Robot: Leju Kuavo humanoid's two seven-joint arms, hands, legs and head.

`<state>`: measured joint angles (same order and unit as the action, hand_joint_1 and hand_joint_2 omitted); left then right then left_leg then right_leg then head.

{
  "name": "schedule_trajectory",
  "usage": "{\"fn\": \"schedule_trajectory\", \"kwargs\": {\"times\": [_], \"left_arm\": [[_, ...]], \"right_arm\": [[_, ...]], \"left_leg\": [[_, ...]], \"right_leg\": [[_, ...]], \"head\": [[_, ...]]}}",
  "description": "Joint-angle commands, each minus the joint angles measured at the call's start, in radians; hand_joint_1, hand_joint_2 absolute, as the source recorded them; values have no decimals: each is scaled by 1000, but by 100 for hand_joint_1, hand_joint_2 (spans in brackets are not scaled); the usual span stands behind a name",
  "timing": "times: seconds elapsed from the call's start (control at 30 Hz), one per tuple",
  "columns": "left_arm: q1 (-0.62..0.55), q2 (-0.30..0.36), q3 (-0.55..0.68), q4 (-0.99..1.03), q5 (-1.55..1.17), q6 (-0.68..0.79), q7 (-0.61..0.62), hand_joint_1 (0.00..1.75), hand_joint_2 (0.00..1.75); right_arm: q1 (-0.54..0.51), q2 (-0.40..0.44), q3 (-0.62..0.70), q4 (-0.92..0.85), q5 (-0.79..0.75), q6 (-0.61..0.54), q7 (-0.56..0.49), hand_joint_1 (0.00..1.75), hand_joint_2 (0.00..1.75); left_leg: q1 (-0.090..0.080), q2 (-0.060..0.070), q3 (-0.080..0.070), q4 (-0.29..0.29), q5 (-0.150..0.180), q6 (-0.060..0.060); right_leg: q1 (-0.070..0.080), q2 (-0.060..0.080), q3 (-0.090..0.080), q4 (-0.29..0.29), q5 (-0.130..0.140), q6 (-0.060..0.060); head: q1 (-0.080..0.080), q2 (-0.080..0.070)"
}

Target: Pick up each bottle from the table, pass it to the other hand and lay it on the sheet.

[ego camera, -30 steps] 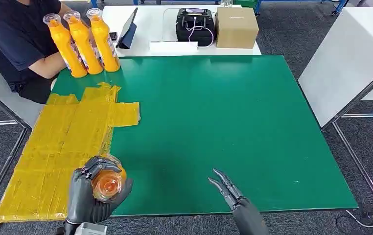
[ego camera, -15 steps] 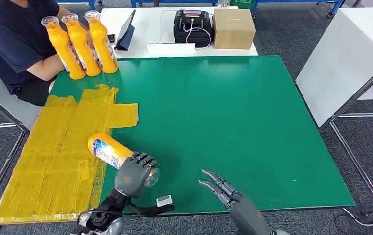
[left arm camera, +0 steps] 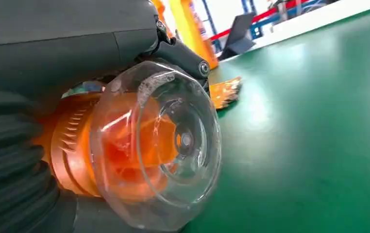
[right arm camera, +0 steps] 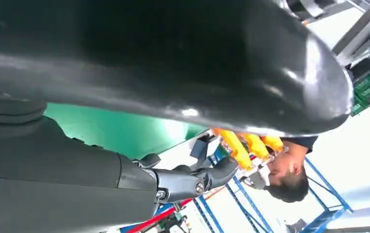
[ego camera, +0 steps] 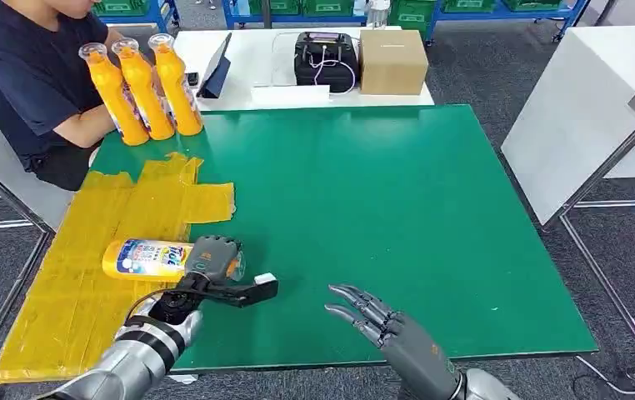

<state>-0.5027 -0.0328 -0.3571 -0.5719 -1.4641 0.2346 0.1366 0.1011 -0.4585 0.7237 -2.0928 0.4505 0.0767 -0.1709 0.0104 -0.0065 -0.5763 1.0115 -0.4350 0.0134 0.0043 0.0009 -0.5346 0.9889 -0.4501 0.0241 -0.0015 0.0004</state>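
Your left hand (ego camera: 212, 254) gripped the orange detergent bottle (ego camera: 146, 257) at its clear-capped neck, the bottle lying sideways over the yellow sheet (ego camera: 97, 267) at the green bench (ego camera: 397, 208) edge. Your right hand (ego camera: 364, 312) hovered released, fingers spread, near the front edge. Three more bottles (ego camera: 143, 83) stood by a seated person (ego camera: 22, 75).
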Motion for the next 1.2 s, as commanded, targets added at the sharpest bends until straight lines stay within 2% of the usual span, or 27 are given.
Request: {"fn": "schedule_trajectory", "kwargs": {"times": [0.03,0.07,0.13,0.17,0.2,0.23,0.3,0.33,0.37,0.43,0.5,0.57,0.7,0.8,0.97,1.2], "left_arm": [[50,18,46,161,6,-17,4,175,175],[50,18,46,161,6,-17,4,175,175],[54,17,57,151,15,5,-1,175,175],[50,19,60,145,17,12,-10,0,175],[54,13,92,128,60,21,-60,0,175],[62,16,107,94,89,34,-116,0,0],[77,17,125,41,122,55,-166,0,0],[125,19,135,14,149,-5,-185,0,0],[169,15,152,-23,187,36,-230,0,0],[208,14,158,-91,224,73,-279,0,0],[284,29,148,-286,314,35,-336,0,0],[343,41,147,-453,385,-1,-343,0,0],[465,2,215,-744,654,-57,-433,0,0],[503,-6,230,-860,776,-120,-456,0,0],[505,-8,256,-905,873,-173,-464,0,0],[505,-13,265,-903,900,-181,-476,0,0]], "right_arm": [[13,30,35,29,12,13,-12,0,0],[13,30,35,29,12,13,-12,0,0],[15,30,35,28,11,13,-12,0,0],[18,29,36,28,17,12,-12,0,0],[28,29,36,26,25,8,-14,0,0],[37,29,35,25,31,4,-14,0,0],[46,29,32,26,33,1,-14,0,0],[65,25,37,43,-22,20,18,0,0],[79,22,47,56,-16,-7,9,0,0],[86,14,62,63,-7,-38,4,0,0],[86,-8,93,55,-10,-83,18,0,0],[88,-23,112,47,-12,-114,33,0,0],[106,-49,153,28,4,-190,66,0,0],[103,-64,182,21,6,-228,86,0,0],[96,-71,187,23,2,-242,90,0,0],[95,-73,192,23,-2,-248,93,0,0]], "left_leg": [[0,3,-11,-5,14,-1],[-1,4,-14,-6,14,-2],[-1,4,-8,-5,13,-3],[-1,2,-9,-3,13,-3],[0,1,-9,-2,10,-3],[0,3,-11,-3,10,-4],[0,3,-13,-4,7,-3],[0,0,-10,-3,5,-3],[0,1,-13,-4,7,-3],[-1,1,-7,-5,8,-3],[-1,1,-6,-5,8,-3],[-2,2,-6,-5,7,-3],[-3,-1,-10,-2,5,-3],[-5,-1,-14,-1,5,-2],[-6,-3,-16,-1,4,1],[-7,-4,-19,-2,5,1]], "right_leg": [[0,2,-9,-4,17,1],[-1,3,-12,-4,17,2],[-1,4,-8,-4,15,2],[-1,2,-7,-2,14,3],[-1,1,-7,0,13,0],[-1,3,-9,-1,14,0],[-1,4,-13,-1,15,0],[-1,1,-9,-1,12,0],[-1,2,-12,-2,14,0],[-1,2,-8,-3,12,0],[-2,2,-5,-4,10,2],[-3,4,-6,-3,9,2],[-5,1,-9,-1,7,3],[-5,0,-14,0,7,3],[-7,-1,-24,0,4,8],[-8,-3,-19,-1,4,8]], "head": [[-1,0],[-1,0],[-1,0],[-1,0],[0,0],[-1,0],[-1,0],[0,0],[-1,0],[-1,0],[-1,0],[-2,0],[-1,0],[-2,0],[-1,0],[-1,0]]}}
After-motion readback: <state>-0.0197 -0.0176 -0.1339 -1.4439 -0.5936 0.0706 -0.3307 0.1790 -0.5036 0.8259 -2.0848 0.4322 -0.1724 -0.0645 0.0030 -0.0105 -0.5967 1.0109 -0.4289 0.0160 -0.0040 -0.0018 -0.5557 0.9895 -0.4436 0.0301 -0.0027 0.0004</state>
